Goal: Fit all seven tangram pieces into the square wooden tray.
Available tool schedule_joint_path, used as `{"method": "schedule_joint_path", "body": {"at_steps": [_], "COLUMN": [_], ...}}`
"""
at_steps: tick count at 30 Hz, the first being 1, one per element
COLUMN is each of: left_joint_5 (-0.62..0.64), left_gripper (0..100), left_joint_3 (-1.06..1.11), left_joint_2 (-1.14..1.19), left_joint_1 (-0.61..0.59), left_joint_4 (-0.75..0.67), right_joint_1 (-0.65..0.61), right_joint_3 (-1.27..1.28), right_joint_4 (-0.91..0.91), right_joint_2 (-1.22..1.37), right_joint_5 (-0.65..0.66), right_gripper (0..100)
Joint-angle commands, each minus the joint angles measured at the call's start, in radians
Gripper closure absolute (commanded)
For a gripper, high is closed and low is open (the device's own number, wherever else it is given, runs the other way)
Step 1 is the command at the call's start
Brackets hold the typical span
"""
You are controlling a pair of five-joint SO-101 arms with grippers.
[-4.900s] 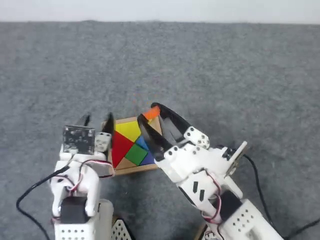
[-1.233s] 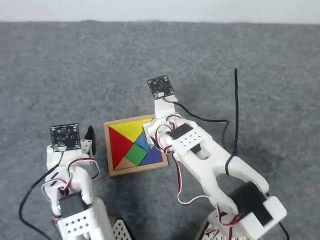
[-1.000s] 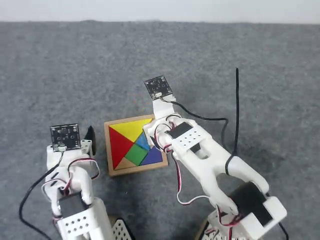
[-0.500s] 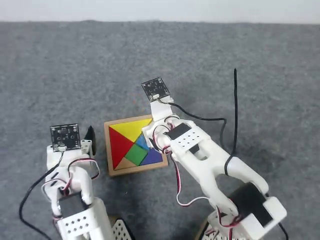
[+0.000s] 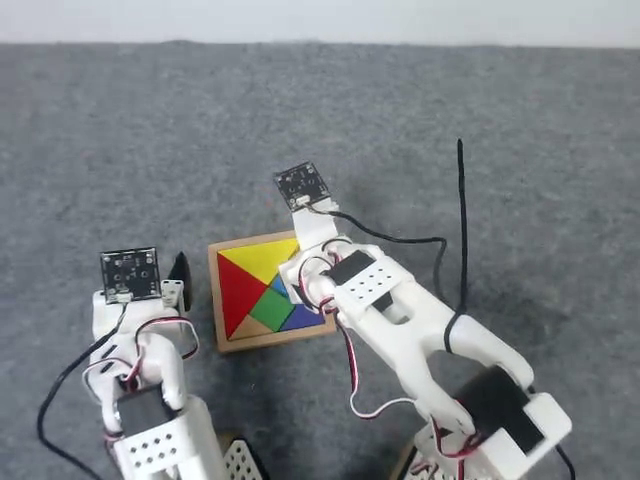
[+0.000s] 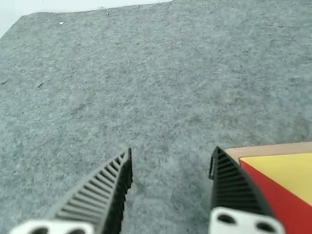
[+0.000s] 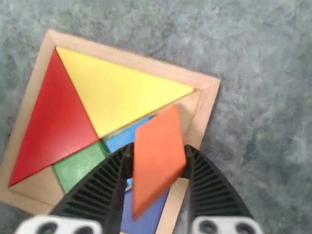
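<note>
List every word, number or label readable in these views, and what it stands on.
None can be read. The wooden tray, the tangram pieces, the orange piece and the grey mat carry no print; any marks on the arms' circuit boards are too small to read.

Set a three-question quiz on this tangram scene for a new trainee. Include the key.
1. True or false: the right gripper is shut on the orange piece.
2. Which piece in the tray borders the yellow triangle? A) red triangle B) pink square C) black circle
3. Fill in: the left gripper, over the grey mat, is ____ (open or shut).

Key: 1 true; 2 A; 3 open.
</note>
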Motion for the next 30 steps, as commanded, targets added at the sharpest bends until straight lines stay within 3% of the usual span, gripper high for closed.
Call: {"method": "schedule_joint_path", "body": {"at_steps": [1,11,17,23,25,28,30], "left_joint_5": [-0.003,-0.005,-0.006,-0.008,-0.008,-0.009,-0.038], "left_gripper": [75,75,75,75,75,75,75], "left_joint_3": [-0.01,-0.01,-0.01,-0.01,-0.01,-0.01,-0.01], "left_joint_2": [-0.023,-0.023,-0.023,-0.023,-0.023,-0.023,-0.023], "left_joint_1": [-0.008,-0.008,-0.008,-0.008,-0.008,-0.008,-0.008], "left_joint_4": [-0.005,-0.005,-0.005,0.0,0.002,0.011,0.029], "right_joint_1": [-0.007,-0.039,0.022,0.064,0.064,0.061,0.059], "right_joint_3": [-0.049,-0.046,-0.058,-0.055,-0.055,-0.054,-0.032], "right_joint_4": [0.016,0.018,0.024,0.142,0.193,0.22,0.213], "right_joint_2": [-0.007,-0.01,-0.079,-0.216,-0.248,-0.262,-0.262], "right_joint_5": [0.011,0.011,0.011,0.011,0.011,0.011,0.011], "right_gripper": [83.3,84.2,84.3,84.5,87.2,99.7,96.9]}}
